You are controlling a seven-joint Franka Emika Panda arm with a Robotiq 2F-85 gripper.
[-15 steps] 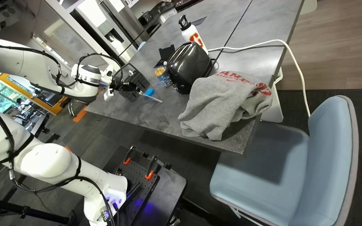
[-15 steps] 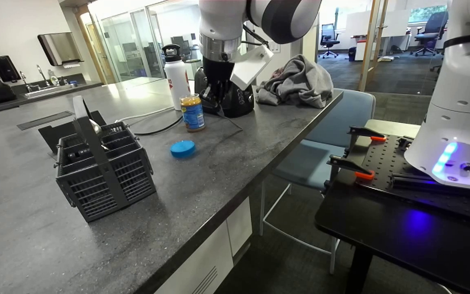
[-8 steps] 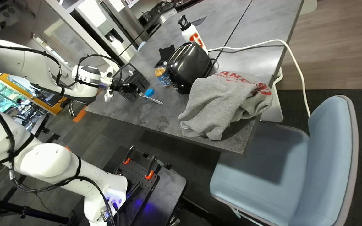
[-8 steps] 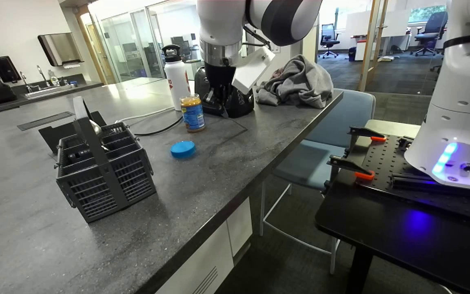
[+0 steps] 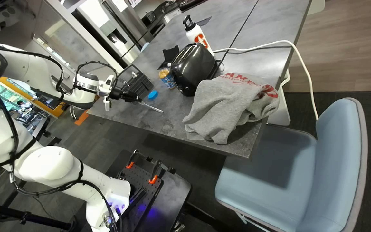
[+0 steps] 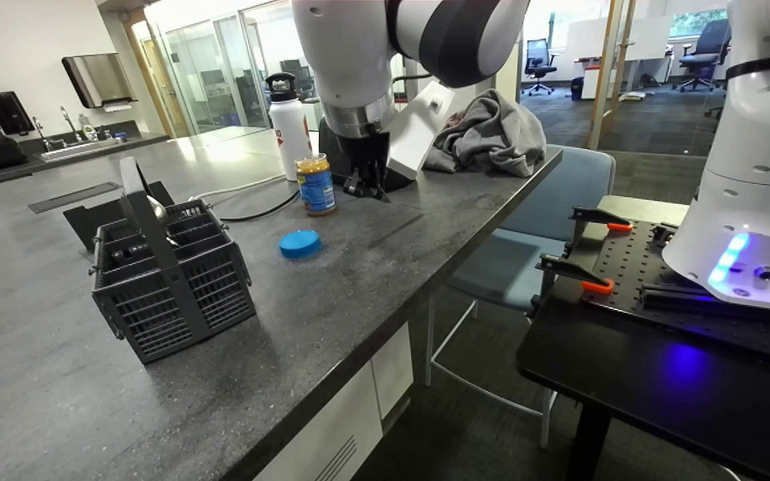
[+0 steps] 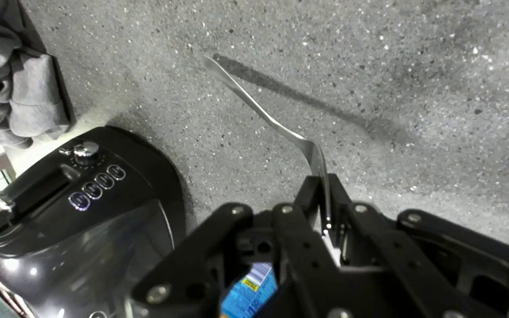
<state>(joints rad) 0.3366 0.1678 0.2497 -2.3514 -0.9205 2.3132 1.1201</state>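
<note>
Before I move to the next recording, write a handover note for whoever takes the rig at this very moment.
Hand: shut on one end of a metal utensil; keep it closed or the utensil may drop.
Utensil: its free end slants down toward the counter; whether the tip touches, I cannot tell.
Nearby: the jar stands upright beside the toaster; the blue lid lies between the jar and the dark basket.
Done: utensil gripped; jar without its lid.
Left: utensil not yet set down; lid not on the jar.
</note>
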